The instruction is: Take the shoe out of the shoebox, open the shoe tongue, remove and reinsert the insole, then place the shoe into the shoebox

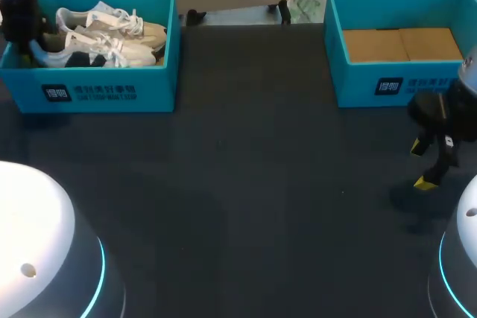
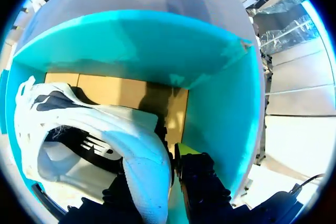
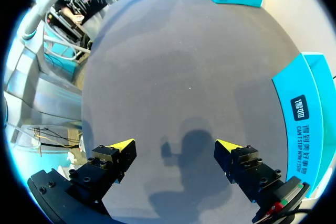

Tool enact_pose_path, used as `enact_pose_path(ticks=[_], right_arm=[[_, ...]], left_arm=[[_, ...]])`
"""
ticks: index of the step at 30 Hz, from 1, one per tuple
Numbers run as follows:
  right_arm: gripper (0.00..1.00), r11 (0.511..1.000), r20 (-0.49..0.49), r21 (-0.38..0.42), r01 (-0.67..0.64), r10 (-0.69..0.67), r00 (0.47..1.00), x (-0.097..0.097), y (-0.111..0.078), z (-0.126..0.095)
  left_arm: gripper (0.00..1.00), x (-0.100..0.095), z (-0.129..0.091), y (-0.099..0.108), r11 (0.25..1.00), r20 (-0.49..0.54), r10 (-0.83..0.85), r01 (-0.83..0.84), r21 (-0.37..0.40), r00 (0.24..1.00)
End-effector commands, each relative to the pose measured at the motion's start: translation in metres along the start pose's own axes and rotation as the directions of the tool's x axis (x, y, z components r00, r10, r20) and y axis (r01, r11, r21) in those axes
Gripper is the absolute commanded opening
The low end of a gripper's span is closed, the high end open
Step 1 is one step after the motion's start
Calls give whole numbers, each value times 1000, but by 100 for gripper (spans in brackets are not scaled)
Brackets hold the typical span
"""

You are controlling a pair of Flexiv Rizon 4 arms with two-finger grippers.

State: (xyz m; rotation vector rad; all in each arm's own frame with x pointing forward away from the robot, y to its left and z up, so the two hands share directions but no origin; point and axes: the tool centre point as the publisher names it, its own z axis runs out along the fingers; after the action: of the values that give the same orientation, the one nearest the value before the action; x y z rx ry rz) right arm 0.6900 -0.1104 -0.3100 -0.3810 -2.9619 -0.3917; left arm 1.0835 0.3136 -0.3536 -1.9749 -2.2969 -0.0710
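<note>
Left jaws: closed on the heel end of a white shoe (image 2: 105, 129). One dark finger presses on each side of the collar, and one yellow-green fingertip (image 2: 186, 149) shows beside the rim. The shoe is white with dark markings and lies inside the left shoebox (image 2: 157, 51). The teal walls stand around it and the brown cardboard floor (image 2: 121, 93) shows just beyond it.

Head view: the left arm (image 1: 19, 13) reaches down into the left shoebox (image 1: 112, 91) at the upper left of the frame. Two white shoes (image 1: 112, 39) lie side by side in it, heels toward the arm. I cannot tell from this view which of the two is gripped.

Right jaws: spread wide with nothing between them. The two yellow fingertips (image 3: 123, 145) point at the bare dark counter (image 3: 173, 66). They hang above the surface and a shadow falls beneath them.

The right arm (image 1: 447, 121) sits at the right edge of the frame, just in front of the right shoebox (image 1: 402, 83). This box is at the upper right and only its brown floor shows inside. The two boxes are well apart, with open counter (image 1: 246, 184) between them.
</note>
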Motion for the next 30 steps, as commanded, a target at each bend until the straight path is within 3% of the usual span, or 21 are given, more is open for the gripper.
enact_pose_path(ticks=[1, 9, 18, 30], right_arm=[[100, 1000, 1, 0, 0, 0, 1000, 1, 0, 0], [100, 1000, 1, 0, 0, 0, 1000, 1, 0, 0], [100, 1000, 1, 0, 0, 0, 1000, 1, 0, 0], [100, 1000, 1, 0, 0, 0, 1000, 1, 0, 0]], left_arm=[[0, 5, -26, -10, 1000, 15, -4, 4, -21, 1000], [0, 12, -58, -17, 999, 56, 8, -5, -53, 998], [0, 13, -88, -28, 995, 28, 14, -11, -99, 1000], [0, 12, -159, -44, 995, 33, -4, 7, -100, 999]])
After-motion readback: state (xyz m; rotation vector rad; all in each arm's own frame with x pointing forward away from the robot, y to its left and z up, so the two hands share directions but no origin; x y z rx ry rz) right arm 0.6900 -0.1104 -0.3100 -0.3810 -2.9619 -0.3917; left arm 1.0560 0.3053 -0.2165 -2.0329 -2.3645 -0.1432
